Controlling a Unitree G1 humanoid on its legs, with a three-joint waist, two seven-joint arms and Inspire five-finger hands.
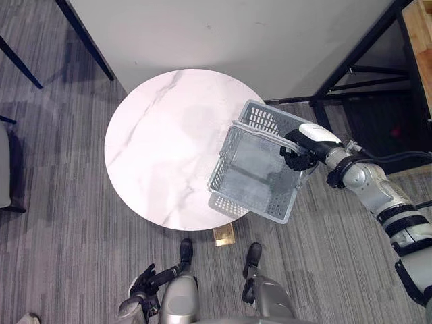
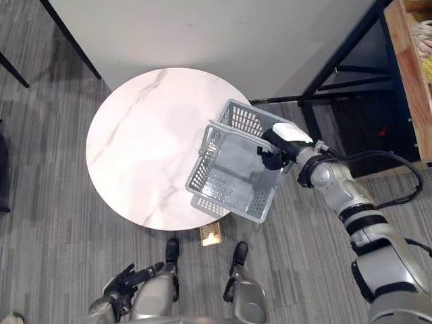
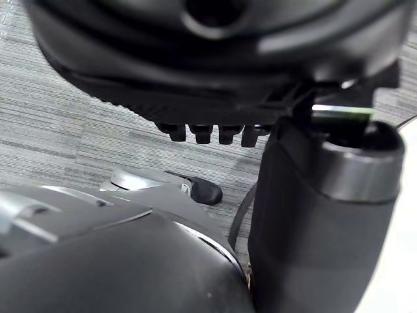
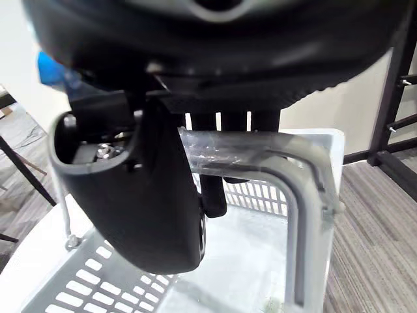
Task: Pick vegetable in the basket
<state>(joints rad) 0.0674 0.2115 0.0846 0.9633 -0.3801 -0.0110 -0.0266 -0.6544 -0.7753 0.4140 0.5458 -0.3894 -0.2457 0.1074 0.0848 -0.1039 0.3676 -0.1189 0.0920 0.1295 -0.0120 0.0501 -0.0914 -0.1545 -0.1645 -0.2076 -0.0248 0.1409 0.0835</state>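
A grey plastic basket hangs over the right edge of the round white marble table, tilted, with nothing visible inside it. My right hand is shut on the basket's handle; in the right wrist view its fingers curl over the clear-wrapped grip and the thumb closes under it. My left hand hangs low beside my body near the floor, fingers relaxed and holding nothing. No vegetable can be seen on the table or in the basket.
A white wall panel stands behind the table. Dark metal frame legs and a wooden shelf edge stand at the far right. A black post leans at the upper left. Grey striped carpet surrounds the table.
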